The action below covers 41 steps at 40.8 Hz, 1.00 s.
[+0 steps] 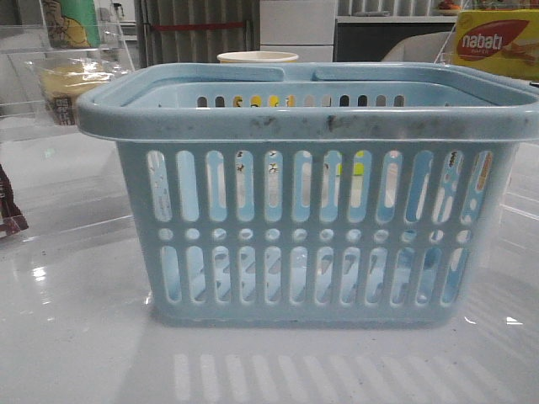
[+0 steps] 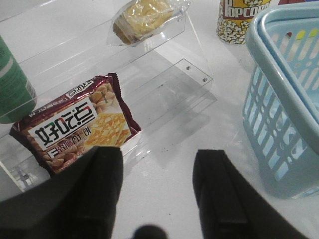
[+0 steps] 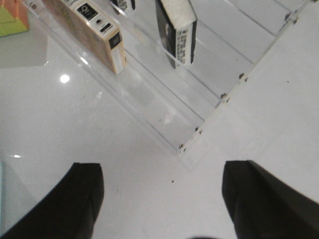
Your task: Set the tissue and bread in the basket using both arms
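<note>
1. Right in front of your forward camera stands the basket (image 1: 312, 210), light blue, slotted, its thick rim scuffed with dark marks; it fills most of that view and rests upright on the white table (image 1: 76, 337). Your left wrist camera catches one corner of it too (image 2: 279, 99).
2. You find the bread (image 2: 142, 17), a pale yellow loaf in clear wrap, on an upper step of the clear acrylic rack (image 2: 169, 74), well apart from the basket. In the front view it shows behind the basket's left corner (image 1: 72, 84).
3. You can see the tissue (image 3: 177, 30), a dark packet with a pale top face, standing on the other clear shelf (image 3: 164, 94) in the right wrist view, beside a tan box (image 3: 92, 30).
4. Your left gripper (image 2: 157, 184) hovers over the table with its fingers apart and nothing between them.
5. Your right gripper (image 3: 162, 199) is likewise spread wide over bare table, holding nothing.
6. Just beyond your left gripper's fingers lies a dark reddish-brown biscuit wrapper (image 2: 77, 124) on the rack's lowest step, next to a green can (image 2: 12, 89).
7. Further out you have a popcorn cup (image 2: 239, 20) beside the basket, and a yellow-red nabati box (image 1: 497, 38) behind its right corner.
</note>
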### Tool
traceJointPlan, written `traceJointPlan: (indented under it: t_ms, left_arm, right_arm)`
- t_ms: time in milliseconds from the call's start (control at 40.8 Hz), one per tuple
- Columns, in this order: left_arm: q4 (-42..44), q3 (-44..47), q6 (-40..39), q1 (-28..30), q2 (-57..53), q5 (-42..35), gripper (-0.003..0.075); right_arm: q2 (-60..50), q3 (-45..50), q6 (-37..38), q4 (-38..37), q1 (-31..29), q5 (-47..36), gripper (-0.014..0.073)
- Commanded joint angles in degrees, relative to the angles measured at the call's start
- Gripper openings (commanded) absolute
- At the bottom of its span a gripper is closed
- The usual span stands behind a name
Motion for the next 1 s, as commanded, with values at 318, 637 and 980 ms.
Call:
traceJointPlan:
  t_ms: [318,637,980]
  left_arm:
    - [-1.0,-1.8,-0.4,0.2,0.1,-4.1,0.0328]
    - [-1.2,-1.8,-0.4,0.2,0.1,-4.1,0.0329]
    - [-2.1,-1.8,-0.4,0.2,0.1,-4.1,0.0329]
  right_arm:
    - [14.0,-12.8,0.1,0.5,-0.5,-9.0,0.0594]
    - [19.8,-13.4,0.1,0.5,-0.5,-20.0,0.0594]
    - [23.0,-13.4,0.1,0.4,-0.5,-27.1,0.0594]
